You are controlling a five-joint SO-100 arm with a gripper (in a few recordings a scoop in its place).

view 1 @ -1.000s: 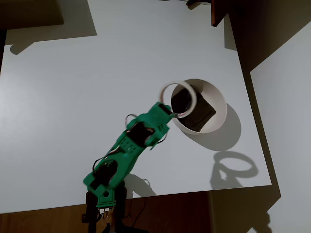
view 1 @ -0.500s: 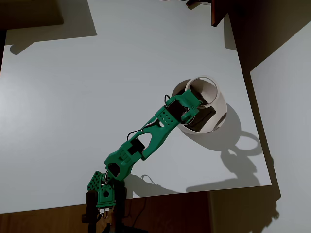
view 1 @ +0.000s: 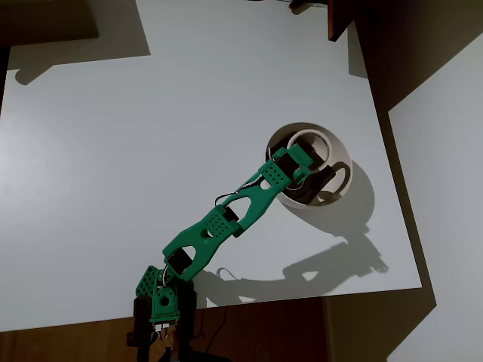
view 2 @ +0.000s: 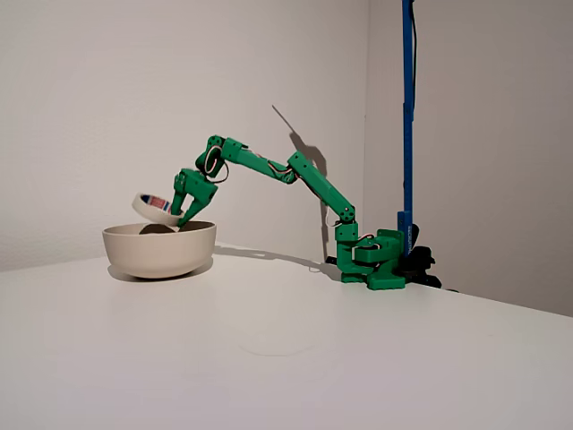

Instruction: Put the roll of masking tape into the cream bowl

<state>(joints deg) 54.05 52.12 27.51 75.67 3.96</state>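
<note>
The cream bowl (view 1: 333,196) stands right of the table's middle in the overhead view, with a dark brown patch (view 1: 324,181) at its bottom. In the fixed view the bowl (view 2: 159,251) is at the left. My green gripper (view 1: 302,158) reaches over the bowl's near rim and is shut on the roll of masking tape (view 1: 326,139). In the fixed view the roll of masking tape (view 2: 154,208) hangs tilted just above the bowl's rim, clear of the bottom, with the gripper (view 2: 176,218) pinching its right edge.
The arm's base (view 2: 376,260) sits at the table's edge beside a blue pole (view 2: 407,116). A dark wooden block (view 1: 339,19) juts in at the table's far corner. The white table (view 1: 151,136) stretches wide to the left of the bowl.
The arm has stretched out toward the bowl and lowered. The tape went from above the bowl's left rim to over its inside, still gripped.
</note>
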